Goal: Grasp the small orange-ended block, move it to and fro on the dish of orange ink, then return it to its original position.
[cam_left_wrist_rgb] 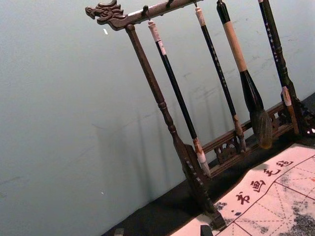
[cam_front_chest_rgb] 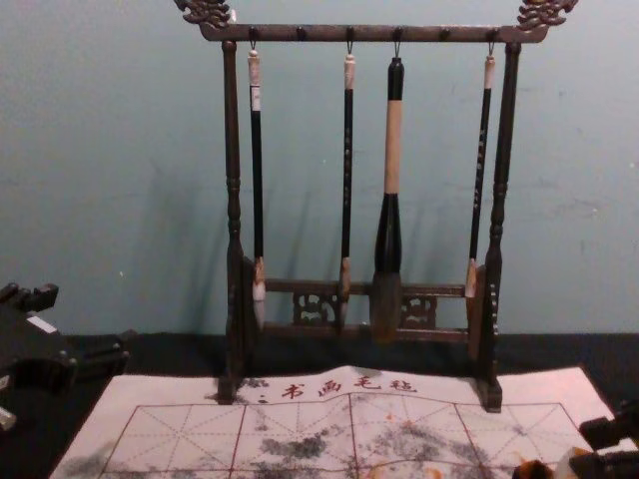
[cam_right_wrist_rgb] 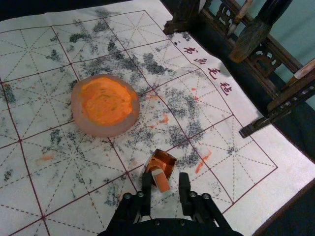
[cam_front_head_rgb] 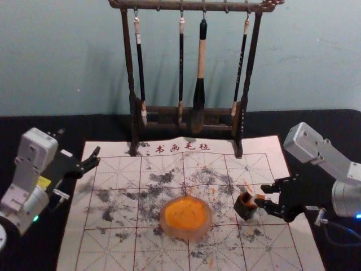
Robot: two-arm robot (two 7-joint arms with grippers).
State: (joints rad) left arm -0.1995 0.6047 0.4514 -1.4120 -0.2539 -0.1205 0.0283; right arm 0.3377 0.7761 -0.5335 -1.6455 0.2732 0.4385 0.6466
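Block [cam_right_wrist_rgb: 161, 181], its orange end facing you in the right wrist view, is at the holder [cam_right_wrist_rgb: 168, 160] on the mat [cam_front_head_rgb: 76, 243]; you can't tell whether it sits inside or only leans there. Your right gripper [cam_right_wrist_rgb: 165, 175] is on the right of the mat in the head view, its fingers parted either side of the block, with slack on both flanks, so it grips nothing. That straddle makes sense: opening from there should free the sides and leave the block at the holder.

The dish [cam_right_wrist_rgb: 78, 110] is just left of the holder in the head view, so judge the carry back as short. You're at the release step, near the end. Open clear of the block before backing off; an uneven pull could twist it or drag the holder along. Lift enough to clear the dish's rim, and leave the holder in place, since the block has returned there.

Your left gripper [cam_front_head_rgb: 92, 160] is parked at the mat's left, empty with fingers apart, leaving the dish to the right arm.
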